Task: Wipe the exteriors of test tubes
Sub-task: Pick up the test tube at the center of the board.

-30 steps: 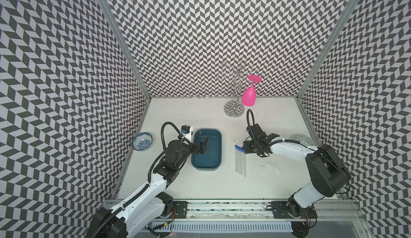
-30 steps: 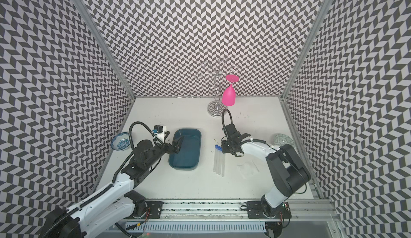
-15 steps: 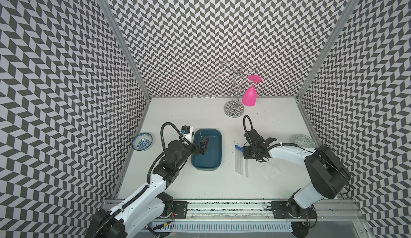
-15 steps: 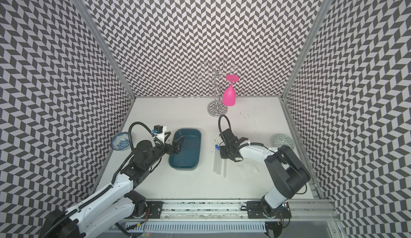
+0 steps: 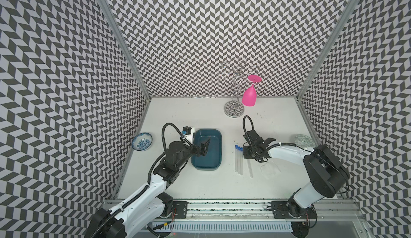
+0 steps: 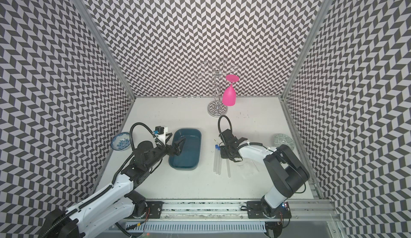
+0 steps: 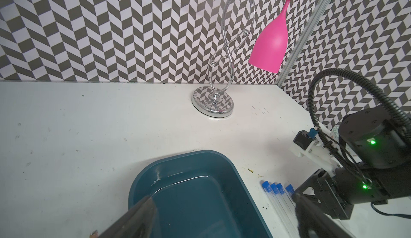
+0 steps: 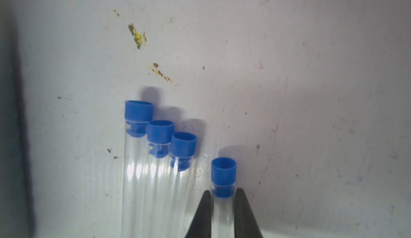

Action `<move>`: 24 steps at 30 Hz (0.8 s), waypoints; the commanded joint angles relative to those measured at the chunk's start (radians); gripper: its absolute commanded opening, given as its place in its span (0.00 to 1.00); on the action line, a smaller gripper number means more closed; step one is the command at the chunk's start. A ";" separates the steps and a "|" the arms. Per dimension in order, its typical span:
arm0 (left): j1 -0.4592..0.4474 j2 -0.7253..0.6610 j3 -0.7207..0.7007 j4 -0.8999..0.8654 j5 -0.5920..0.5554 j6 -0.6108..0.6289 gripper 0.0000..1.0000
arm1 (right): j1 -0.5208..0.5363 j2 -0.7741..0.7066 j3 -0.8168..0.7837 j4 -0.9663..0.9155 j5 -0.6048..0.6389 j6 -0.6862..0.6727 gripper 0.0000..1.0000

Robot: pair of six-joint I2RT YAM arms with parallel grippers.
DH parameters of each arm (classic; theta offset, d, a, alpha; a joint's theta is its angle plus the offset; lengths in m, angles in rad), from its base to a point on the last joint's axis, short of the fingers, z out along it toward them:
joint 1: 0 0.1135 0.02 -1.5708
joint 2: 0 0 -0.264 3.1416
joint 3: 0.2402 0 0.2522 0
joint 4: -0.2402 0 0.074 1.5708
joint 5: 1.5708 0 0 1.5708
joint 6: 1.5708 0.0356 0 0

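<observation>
The left pincer [image 5: 200, 141] hangs released over the teal tray [image 5: 206, 167]. At the tray's 3 o'clock three test tubes [image 5: 238, 159] lie touching on the tabletop [image 5: 200, 192]; at their 3 o'clock the right pincer [image 8: 222, 192] is clenched on a fourth tube [image 8: 222, 216] below its cap [image 8: 223, 172].

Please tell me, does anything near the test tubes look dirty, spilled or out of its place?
Yellow-brown smears stain the table just beyond the blue caps. The lone test tube lies apart from the other three tubes, with the right claw closed on it below its cap. Nothing looks spilled or broken.
</observation>
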 commanded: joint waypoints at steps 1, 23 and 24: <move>-0.012 -0.008 -0.016 0.012 0.015 -0.018 0.99 | 0.004 0.017 -0.013 0.005 0.017 0.021 0.12; -0.125 0.090 0.006 0.221 0.272 -0.114 0.98 | -0.019 -0.220 0.123 0.150 -0.169 0.048 0.09; -0.130 0.100 0.006 0.250 0.288 -0.122 0.98 | -0.018 -0.231 0.129 0.166 -0.179 0.051 0.09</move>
